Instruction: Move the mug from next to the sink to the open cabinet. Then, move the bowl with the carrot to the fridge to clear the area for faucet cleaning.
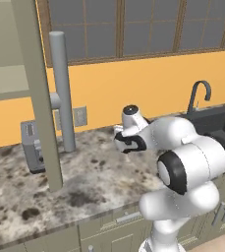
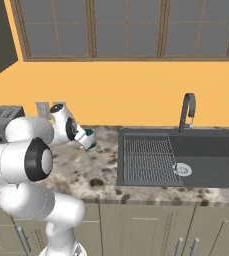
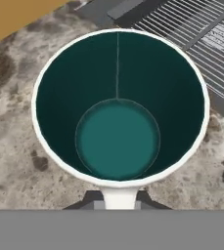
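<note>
Two fingers of the gripper (image 3: 118,197) clamp the mug's (image 3: 118,141) handle, arm bent low.

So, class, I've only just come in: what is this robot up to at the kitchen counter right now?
The robot's end effector is shut on the handle of a white mug with a teal inside, gripping it over the speckled counter just left of the sink. The cabinet door stands open on the left, so the mug's move there is under way but not done.

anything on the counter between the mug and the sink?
Nothing: bare speckled counter separates the mug, held by the gripper, from the sink in the right base view.
</note>
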Robot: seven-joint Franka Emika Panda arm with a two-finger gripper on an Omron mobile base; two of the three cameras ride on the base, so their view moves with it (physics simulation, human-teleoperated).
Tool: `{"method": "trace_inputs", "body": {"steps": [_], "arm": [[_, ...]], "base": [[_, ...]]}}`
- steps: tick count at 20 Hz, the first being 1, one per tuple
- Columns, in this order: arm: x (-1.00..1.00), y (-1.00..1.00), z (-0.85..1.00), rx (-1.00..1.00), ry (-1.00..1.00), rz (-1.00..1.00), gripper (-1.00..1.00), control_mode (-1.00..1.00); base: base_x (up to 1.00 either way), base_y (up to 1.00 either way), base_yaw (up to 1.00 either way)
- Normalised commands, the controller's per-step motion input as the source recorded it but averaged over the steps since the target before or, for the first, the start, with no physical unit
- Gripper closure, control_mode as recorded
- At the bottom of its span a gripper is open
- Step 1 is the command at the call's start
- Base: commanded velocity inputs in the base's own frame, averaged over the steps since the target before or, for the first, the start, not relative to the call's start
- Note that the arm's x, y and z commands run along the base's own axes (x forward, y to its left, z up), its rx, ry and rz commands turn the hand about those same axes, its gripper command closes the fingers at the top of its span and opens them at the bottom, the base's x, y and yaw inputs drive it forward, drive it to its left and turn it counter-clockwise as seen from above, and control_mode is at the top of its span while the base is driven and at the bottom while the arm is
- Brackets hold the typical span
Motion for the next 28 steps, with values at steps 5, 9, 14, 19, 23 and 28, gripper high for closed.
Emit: {"method": "trace_inputs", "body": {"steps": [5,9,14,19,23,28], "arm": [[-0.64,0.00,0.99,-0.05,-0.16,-0.05,1.00,-1.00],[-0.96,-0.05,0.76,-0.03,-0.37,-0.01,1.00,-1.00],[-1.00,-0.12,1.00,0.05,-0.21,-0.01,1.00,-1.00],[-0.60,-0.04,0.57,0.12,-0.03,-0.01,1.00,1.00],[0.00,0.00,0.00,0.00,0.00,0.00,1.00,1.00],[0.00,0.00,0.00,0.00,0.00,0.00,1.00,1.00]], "base": [[0.00,0.00,0.00],[0.00,0.00,0.00],[0.00,0.00,0.00],[-0.40,0.00,-0.04],[-1.00,0.10,-0.17],[-1.00,0.57,0.06]]}}
